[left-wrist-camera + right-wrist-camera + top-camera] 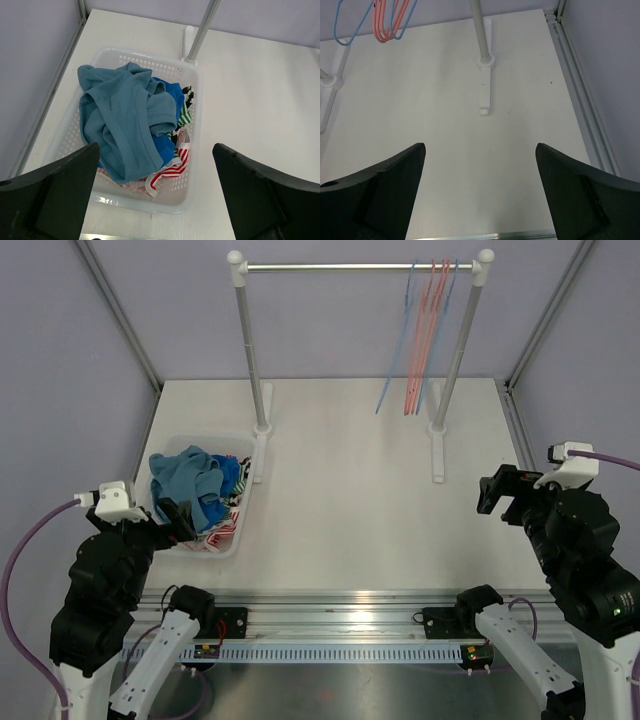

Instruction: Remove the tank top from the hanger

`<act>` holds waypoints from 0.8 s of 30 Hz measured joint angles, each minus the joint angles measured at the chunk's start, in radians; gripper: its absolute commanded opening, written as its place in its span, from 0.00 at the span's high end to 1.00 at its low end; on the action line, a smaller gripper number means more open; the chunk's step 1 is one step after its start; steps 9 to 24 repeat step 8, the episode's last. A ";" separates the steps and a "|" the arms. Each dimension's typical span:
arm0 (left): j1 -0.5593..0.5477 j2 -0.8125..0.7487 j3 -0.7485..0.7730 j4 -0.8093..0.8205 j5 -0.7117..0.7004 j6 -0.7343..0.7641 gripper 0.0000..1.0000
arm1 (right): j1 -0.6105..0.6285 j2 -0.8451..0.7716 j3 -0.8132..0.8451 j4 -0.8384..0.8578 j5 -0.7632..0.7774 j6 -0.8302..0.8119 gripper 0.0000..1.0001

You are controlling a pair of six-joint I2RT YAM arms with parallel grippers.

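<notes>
White bench (360, 490) carries a basket (145, 54) with the blue top (125, 120), soft and light, hangers (425, 340) bare; my left claw (155, 155) and right claw (480, 150) gape empty; I'd pinch its hem.

Brightly, evenly lit from overhead; faint soft shadows on table (470, 115) ahead of right hand (480, 147), itself slightly soft-focused.

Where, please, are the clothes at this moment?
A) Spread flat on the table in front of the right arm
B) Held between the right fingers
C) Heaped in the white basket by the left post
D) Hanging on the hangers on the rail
C: the clothes lie heaped in the white basket, while the hangers hang bare.
</notes>
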 measured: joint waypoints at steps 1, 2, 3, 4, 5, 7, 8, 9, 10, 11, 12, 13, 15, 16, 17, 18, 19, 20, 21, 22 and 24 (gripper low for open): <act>0.000 0.000 -0.002 0.006 0.000 0.000 0.01 | 0.000 0.001 -0.003 0.005 -0.002 0.000 0.01; 0.000 0.000 -0.005 0.010 0.000 0.000 0.01 | 0.000 0.001 -0.003 0.005 -0.002 0.000 0.01; 0.000 0.000 -0.005 0.011 0.000 0.000 0.01 | 0.000 0.002 -0.006 0.006 -0.003 0.000 0.00; 0.000 0.000 -0.005 0.012 0.000 0.000 0.01 | 0.000 0.002 -0.008 0.006 -0.006 0.000 0.01; 0.000 0.000 -0.005 0.014 0.000 0.000 0.01 | 0.000 0.002 -0.010 0.007 -0.007 -0.001 0.00; 0.000 0.000 -0.005 0.019 0.000 0.000 0.01 | 0.000 0.002 -0.013 0.010 -0.008 0.000 0.00; 0.000 0.000 -0.005 0.019 0.000 0.000 0.01 | 0.000 0.002 -0.014 0.010 -0.008 0.000 0.00; 0.000 0.000 -0.005 0.019 0.000 0.000 0.01 | 0.000 0.002 -0.014 0.010 -0.008 0.000 0.00; 0.000 0.000 -0.005 0.019 0.000 0.000 0.01 | 0.000 0.002 -0.014 0.010 -0.008 0.000 0.00; 0.000 0.000 -0.005 0.019 0.000 0.000 0.01 | 0.000 0.002 -0.014 0.010 -0.008 0.000 0.00; 0.000 0.000 -0.005 0.019 0.000 0.000 0.01 | 0.000 0.002 -0.014 0.010 -0.008 0.000 0.00; 0.000 0.000 -0.005 0.019 0.000 0.000 0.01 | 0.000 0.002 -0.014 0.010 -0.008 0.000 0.00; 0.000 0.000 -0.005 0.019 0.000 0.000 0.01 | 0.000 0.002 -0.014 0.010 -0.008 0.000 0.00; 0.000 0.000 -0.005 0.019 0.000 0.000 0.01 | 0.000 0.002 -0.014 0.010 -0.008 0.000 0.00; 0.000 0.000 -0.005 0.019 0.000 0.000 0.01 | 0.000 0.002 -0.014 0.010 -0.008 0.000 0.00; 0.000 0.000 -0.005 0.019 0.000 0.000 0.01 | 0.000 0.002 -0.014 0.010 -0.008 0.000 0.00; 0.000 0.000 -0.005 0.019 0.000 0.000 0.01 | 0.000 0.002 -0.014 0.010 -0.008 0.000 0.00; 0.000 0.000 -0.005 0.019 0.000 0.000 0.01 | 0.000 0.002 -0.014 0.010 -0.008 0.000 0.00; 0.000 0.000 -0.005 0.019 0.000 0.000 0.01 | 0.000 0.002 -0.014 0.010 -0.008 0.000 0.00; 0.000 0.000 -0.005 0.019 0.000 0.000 0.01 | 0.000 0.002 -0.014 0.010 -0.008 0.000 0.00; 0.000 0.000 -0.005 0.019 0.000 0.000 0.01 | 0.000 0.002 -0.014 0.010 -0.008 0.000 0.00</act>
